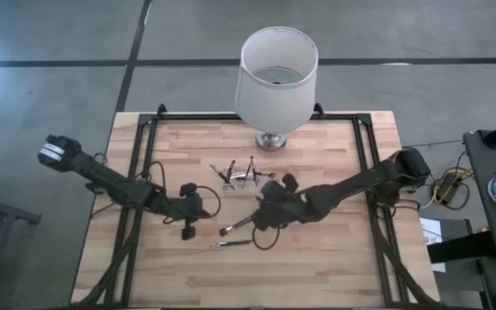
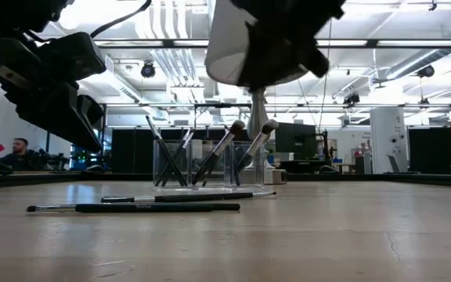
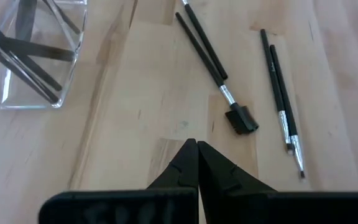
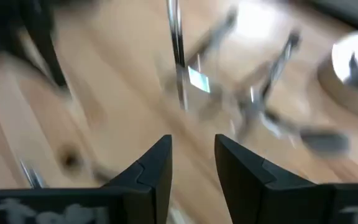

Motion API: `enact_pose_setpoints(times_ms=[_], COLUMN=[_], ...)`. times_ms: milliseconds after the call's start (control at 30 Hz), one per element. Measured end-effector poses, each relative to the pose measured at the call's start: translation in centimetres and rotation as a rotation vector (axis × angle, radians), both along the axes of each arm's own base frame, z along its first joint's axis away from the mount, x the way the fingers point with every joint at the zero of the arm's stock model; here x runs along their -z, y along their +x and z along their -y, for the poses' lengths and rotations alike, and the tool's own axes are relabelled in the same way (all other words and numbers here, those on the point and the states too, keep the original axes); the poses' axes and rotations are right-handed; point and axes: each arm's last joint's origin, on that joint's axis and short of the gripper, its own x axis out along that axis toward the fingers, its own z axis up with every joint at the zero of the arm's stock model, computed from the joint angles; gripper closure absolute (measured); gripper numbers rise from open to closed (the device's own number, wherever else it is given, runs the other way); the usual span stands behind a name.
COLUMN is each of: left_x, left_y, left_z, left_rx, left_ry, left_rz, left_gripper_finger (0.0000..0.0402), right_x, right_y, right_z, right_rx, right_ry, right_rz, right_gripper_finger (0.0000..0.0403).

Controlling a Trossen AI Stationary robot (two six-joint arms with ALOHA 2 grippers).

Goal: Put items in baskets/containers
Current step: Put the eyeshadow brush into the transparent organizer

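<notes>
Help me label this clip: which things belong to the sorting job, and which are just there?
Job: clear holder with brushes standing in it; four loose brushes on the table; right pincer, open.
Bystanders: white lampshade on metal base; idle left pincer.

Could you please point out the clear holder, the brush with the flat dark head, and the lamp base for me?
Clear holder (image 2: 210, 166): low view, on its transparent front wall.
Flat-headed brush (image 3: 241, 118): left wrist view, on its dark comb-like head.
Lamp base (image 1: 272, 139): high view, on the round metal foot.
</notes>
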Motion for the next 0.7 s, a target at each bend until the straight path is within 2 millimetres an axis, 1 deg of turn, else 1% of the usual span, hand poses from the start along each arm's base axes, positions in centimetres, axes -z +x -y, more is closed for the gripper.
enact_pose_setpoints(times_ms=[67,133,233,300,433,600,700], left_x=[0.0,0.0,0.0,0.0,0.0,0.0,0.0], left_y=[0.0,0.0,0.0,0.0,0.0,0.0,0.0], left_z=[0.0,0.0,0.0,-0.1,-0.1,-0.1,-0.1], left_rx=[-0.002,-0.002,-0.025,-0.044,-0.061,-0.096,-0.110], left_ry=[-0.002,-0.003,-0.016,-0.023,-0.038,-0.074,-0.086], left_rz=[-0.001,-0.002,-0.001,0.000,0.001,0.000,0.000], left_gripper_finger=[0.0402,0.0402,0.0402,0.0402,0.0402,0.0402,0.0402], right_x=[0.0,-0.1,0.4,1.3,2.9,5.5,6.4], right_y=[-0.3,-0.2,0.4,1.1,2.7,4.3,4.9], right_z=[-0.3,-0.7,-1.4,-1.8,-1.9,-0.8,0.2], right_rx=[-0.069,-0.166,-0.369,-0.495,-0.621,-0.702,-0.714], right_ry=[0.012,0.014,0.024,0.035,-0.011,-0.035,-0.016], right_rz=[-0.158,-0.290,-0.443,-0.501,-0.565,-0.655,-0.680], right_gripper_finger=[0.0287,0.0286,0.0286,0.0286,0.0285,0.0279,0.0278])
